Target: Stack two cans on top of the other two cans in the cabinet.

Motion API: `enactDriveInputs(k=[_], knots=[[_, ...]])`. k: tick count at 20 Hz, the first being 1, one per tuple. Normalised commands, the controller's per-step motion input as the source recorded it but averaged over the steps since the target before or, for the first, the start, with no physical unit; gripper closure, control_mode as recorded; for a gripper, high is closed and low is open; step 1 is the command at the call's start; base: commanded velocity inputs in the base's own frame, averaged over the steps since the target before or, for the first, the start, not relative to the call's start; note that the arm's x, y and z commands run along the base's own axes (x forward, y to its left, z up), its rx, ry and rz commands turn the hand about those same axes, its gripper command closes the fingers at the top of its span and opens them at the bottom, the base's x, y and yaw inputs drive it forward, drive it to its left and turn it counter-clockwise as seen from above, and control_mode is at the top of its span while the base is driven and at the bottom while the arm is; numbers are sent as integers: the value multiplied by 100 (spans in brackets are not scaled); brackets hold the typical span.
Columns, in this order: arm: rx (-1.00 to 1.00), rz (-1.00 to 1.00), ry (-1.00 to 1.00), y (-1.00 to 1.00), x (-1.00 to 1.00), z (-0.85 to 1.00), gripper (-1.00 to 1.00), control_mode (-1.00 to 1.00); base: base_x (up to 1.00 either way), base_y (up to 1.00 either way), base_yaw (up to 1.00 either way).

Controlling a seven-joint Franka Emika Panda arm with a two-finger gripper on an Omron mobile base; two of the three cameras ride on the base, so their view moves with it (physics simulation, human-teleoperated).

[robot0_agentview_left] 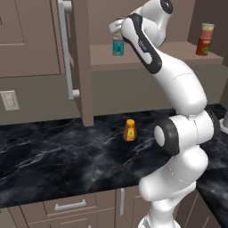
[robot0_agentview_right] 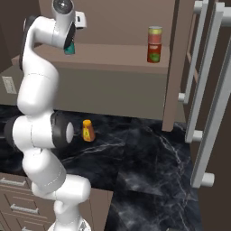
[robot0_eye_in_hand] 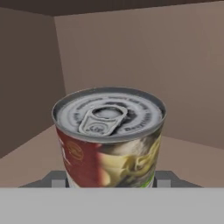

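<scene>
In the hand view a white-and-red can (robot0_eye_in_hand: 109,135) with a silvery pull-tab lid stands upright between my fingertips (robot0_eye_in_hand: 54,178), with my gripper (robot0_eye_in_hand: 109,180) shut on it. My gripper (robot0_agentview_left: 116,27) hangs inside the cabinet (robot0_agentview_left: 147,55), just above the teal-blue can (robot0_agentview_left: 118,46) at the shelf's left. The arm partly hides the teal-blue can (robot0_agentview_right: 70,48) in the right base view. At the shelf's right the red-and-yellow can (robot0_agentview_left: 207,30) stands stacked on the red can (robot0_agentview_left: 203,46) with the green-yellow mark; this stack (robot0_agentview_right: 154,44) is clear in the right base view.
A small orange bottle (robot0_agentview_left: 129,130) stands on the black marble counter (robot0_agentview_left: 53,156) below the shelf. The open cabinet door (robot0_agentview_left: 79,62) with its silver bar handle (robot0_agentview_left: 66,49) juts out at the left. Another open door (robot0_agentview_right: 212,99) hangs at the right.
</scene>
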Motion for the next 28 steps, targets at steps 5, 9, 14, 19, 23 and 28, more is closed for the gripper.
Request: enactDriveInputs(k=[5, 9, 14, 19, 23, 28], knots=[[0, 0, 3, 9, 12, -1, 100, -100, 0, 0, 0], [0, 0, 3, 2, 8, -7, 100, -100, 0, 0, 0], [0, 0, 1, 0, 11, -13, 100, -100, 0, 0, 0], [0, 0, 0, 0, 8, -7, 100, -100, 0, 0, 0], [0, 0, 0, 0, 5, -7, 100, -100, 0, 0, 0], [0, 0, 0, 1, 1, -8, 100, -100, 0, 0, 0]])
